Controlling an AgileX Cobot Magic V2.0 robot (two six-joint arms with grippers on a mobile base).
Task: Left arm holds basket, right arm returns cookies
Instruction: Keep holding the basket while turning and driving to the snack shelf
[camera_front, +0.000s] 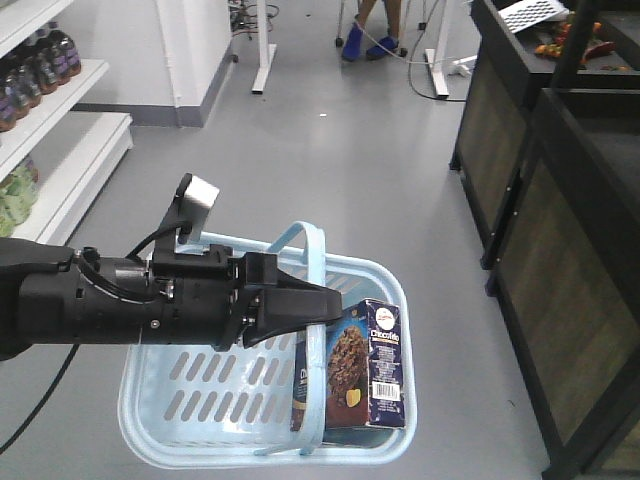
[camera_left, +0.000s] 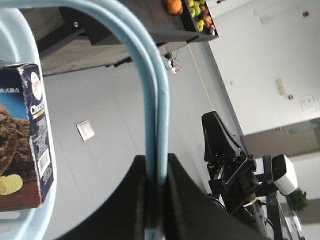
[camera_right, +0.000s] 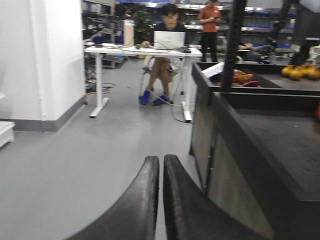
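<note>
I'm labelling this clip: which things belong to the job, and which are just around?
Job: basket; left gripper, shut on its handles; cookies inside it; right gripper, shut, empty.
Around: shelf bottles; produce stand; desk.

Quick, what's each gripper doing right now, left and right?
Left gripper: closed on the handles of the basket.
Right gripper: closed, holding nothing.

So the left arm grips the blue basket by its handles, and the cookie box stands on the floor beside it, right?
Not quite: the cookie box stands inside the basket, as the front-facing view shows. The left gripper does clamp the handles.
</note>
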